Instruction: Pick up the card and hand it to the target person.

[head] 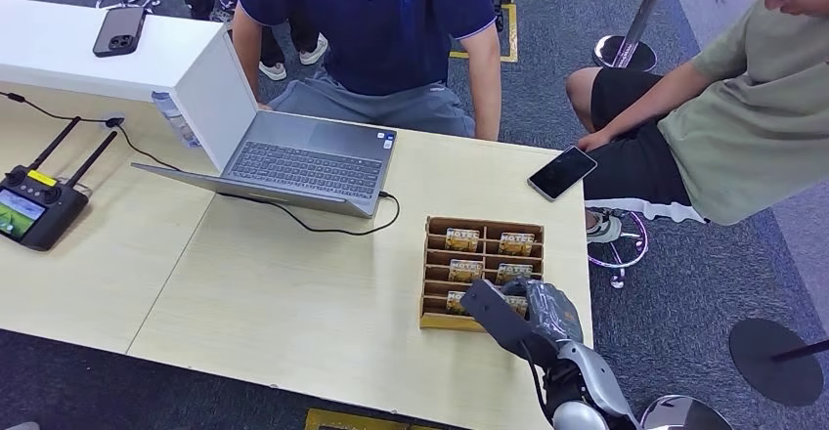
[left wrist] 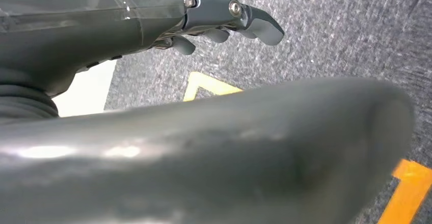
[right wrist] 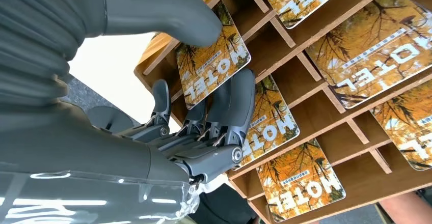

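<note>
Reaching into the wooden card rack at the desk corner, right hand sits over the near row; desk edge just behind the fingers, rack dividers close on both sides; thumb above and fingers below the card, seemingly pinching it, card still in its slot; more cards fill slots beyond the fingers; left hand hangs over carpet, fingers loosely apart, holding nothing.

Bright, even indoor light; soft shadows under open silver laptop; left wrist view blurred up close.
</note>
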`<state>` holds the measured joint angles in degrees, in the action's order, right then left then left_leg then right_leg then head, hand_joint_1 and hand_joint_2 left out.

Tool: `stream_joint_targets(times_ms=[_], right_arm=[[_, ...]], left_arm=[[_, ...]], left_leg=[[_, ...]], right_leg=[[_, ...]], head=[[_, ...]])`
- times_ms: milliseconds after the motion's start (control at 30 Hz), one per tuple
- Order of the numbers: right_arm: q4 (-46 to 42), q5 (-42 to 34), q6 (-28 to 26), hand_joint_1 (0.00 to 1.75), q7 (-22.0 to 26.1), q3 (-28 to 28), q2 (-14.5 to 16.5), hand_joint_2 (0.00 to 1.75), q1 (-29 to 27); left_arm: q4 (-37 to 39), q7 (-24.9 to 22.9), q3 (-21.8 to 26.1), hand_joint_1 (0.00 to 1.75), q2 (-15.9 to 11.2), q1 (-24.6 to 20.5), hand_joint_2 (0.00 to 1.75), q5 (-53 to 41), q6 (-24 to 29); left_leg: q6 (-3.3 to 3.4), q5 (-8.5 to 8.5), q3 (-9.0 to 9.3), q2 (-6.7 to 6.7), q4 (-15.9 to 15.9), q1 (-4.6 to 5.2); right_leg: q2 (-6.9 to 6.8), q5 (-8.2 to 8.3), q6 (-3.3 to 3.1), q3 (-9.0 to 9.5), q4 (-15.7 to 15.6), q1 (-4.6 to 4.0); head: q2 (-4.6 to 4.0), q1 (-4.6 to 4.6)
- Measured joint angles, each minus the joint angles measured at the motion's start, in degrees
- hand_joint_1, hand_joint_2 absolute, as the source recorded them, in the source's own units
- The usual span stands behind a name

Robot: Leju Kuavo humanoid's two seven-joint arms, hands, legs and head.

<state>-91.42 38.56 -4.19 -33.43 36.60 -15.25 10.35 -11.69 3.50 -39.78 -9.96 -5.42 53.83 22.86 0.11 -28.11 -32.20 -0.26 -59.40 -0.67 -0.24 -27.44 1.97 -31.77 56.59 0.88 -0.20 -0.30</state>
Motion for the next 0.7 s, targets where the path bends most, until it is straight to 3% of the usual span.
stream_joint_targets(times_ms=[167,400,600,700], right_arm=[[1.5,-0.9,-1.6,1.20,0.9,0.0,0.1,1.75,0.0],[1.9,0.2,-1.1,1.72,0.2,0.0,0.2,1.75,0.5],[1.9,1.1,0.3,1.75,-0.8,0.2,0.2,1.75,1.0],[1.9,1.6,0.7,1.75,-1.0,0.3,0.2,1.75,1.1]], left_arm=[[0.0,-1.6,0.0,0.00,-0.7,0.0,0.00,-0.4,0.5],[0.0,1.2,0.0,0.00,-0.8,0.0,0.00,0.1,0.0],[0.0,3.3,0.0,0.00,-0.6,0.0,0.00,0.8,-0.6],[0.0,4.2,0.0,0.00,-0.4,0.0,1.31,0.8,-1.0]], left_leg=[[0.00,0.00,0.07,0.00,0.0,0.00],[0.00,0.00,0.12,0.00,0.0,0.00],[0.00,0.00,0.15,0.00,0.0,0.01],[0.00,0.00,0.15,0.00,0.0,0.01]], right_leg=[[0.01,0.00,0.00,0.06,0.0,0.00],[0.01,0.00,0.00,0.13,0.0,0.00],[0.00,0.00,0.00,0.18,0.0,0.00],[-0.01,0.00,0.00,0.18,0.0,0.00]], head=[[0.00,-0.01],[0.00,-0.01],[0.00,-0.01],[0.00,-0.01]])
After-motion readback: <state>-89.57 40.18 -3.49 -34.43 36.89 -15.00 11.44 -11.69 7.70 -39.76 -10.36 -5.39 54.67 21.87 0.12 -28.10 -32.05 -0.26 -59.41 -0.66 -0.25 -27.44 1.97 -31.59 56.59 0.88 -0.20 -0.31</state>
